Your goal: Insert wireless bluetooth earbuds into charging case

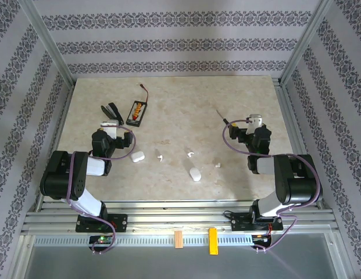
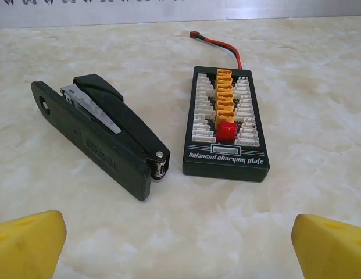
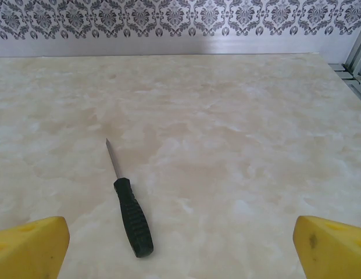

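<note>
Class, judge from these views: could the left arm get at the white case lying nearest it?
Probably yes. The white case lies on bare table with nothing over it, close behind the open left claw, which faces away toward the stapler; it must draw back and turn first.

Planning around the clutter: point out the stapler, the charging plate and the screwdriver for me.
stapler (image 2: pixel 107 142), left wrist view, middle of its black body.
charging plate (image 2: pixel 227 131), left wrist view, red connector near its middle.
screwdriver (image 3: pixel 132 218), right wrist view, middle of its black handle.
</note>
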